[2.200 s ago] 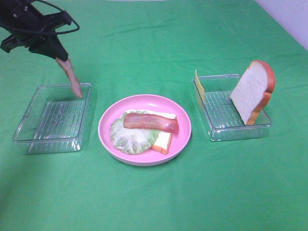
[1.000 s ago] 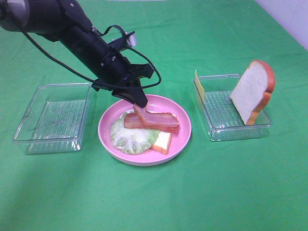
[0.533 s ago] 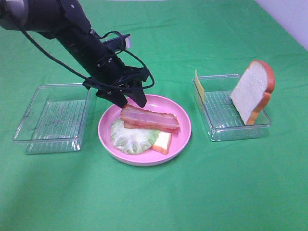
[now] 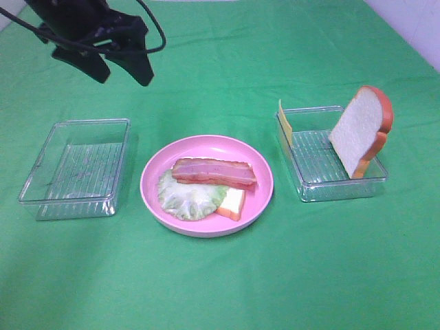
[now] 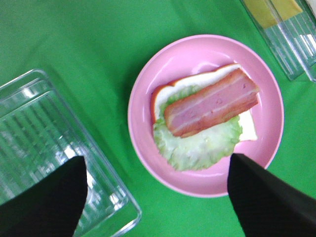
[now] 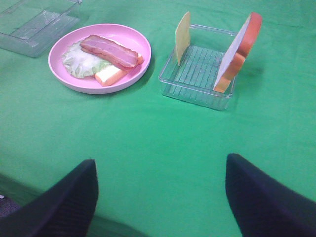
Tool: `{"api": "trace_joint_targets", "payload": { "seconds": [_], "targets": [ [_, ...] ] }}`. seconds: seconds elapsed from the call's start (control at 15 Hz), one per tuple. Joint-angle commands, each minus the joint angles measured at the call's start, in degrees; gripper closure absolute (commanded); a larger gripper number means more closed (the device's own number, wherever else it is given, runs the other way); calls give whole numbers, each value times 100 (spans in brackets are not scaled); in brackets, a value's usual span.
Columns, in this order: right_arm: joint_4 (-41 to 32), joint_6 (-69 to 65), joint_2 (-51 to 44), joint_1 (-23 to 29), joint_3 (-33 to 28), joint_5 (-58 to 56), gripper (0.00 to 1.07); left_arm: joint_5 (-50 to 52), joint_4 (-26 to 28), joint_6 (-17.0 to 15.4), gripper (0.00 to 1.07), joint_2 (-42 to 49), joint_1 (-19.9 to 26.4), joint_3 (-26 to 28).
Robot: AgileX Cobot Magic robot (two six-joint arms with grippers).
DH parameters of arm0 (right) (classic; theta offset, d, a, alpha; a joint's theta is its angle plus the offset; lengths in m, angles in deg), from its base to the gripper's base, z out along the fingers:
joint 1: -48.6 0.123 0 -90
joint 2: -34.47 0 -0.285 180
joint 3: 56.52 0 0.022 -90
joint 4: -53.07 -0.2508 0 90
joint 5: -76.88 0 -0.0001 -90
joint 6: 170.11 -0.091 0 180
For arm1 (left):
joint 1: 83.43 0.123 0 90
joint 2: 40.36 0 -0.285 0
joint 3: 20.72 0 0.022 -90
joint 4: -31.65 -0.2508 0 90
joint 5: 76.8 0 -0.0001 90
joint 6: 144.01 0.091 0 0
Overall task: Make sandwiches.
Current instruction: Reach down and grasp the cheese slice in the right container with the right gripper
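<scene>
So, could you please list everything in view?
pink plate: one, pink, centre of the cloth
flat bread slice: one, white, orange-brown crust, under the lettuce
lettuce leaf: one, pale green, on the plate
bacon strips: two, reddish-brown, stacked on the lettuce
left clear tray: one, transparent, left of plate
right clear tray: one, transparent, right of plate
cheese slice: one, yellow, upright in right tray
upright bread slice: one, white, orange crust, leaning in right tray
green cloth: one, green, covers table
left gripper: one, black, open, raised far left
right gripper: one, black, open, outside the exterior view
</scene>
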Motion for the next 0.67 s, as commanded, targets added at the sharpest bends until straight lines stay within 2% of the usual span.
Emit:
{"api": "trace_joint_targets", "payload": {
  "seconds": [0.07, 0.2, 0.27, 0.47, 0.67],
  "targets": [
    [0, 34, -40, -6, 6, 80, 38, -768, -550, -539, 32, 602, 11, 17],
    [0, 34, -40, -6, 6, 80, 38, -1220, -665, -642, 32, 980, 11, 17],
    [0, 34, -40, -6, 6, 80, 38, -1312, -665, -630, 32, 1490, 11, -23],
    [0, 34, -40, -6, 6, 80, 38, -1306, -693, -630, 32, 2286, 11, -453],
    [0, 34, -40, -6, 6, 80, 38, -1306, -716, -630, 32, 3363, 11, -1627]
  ]
}}
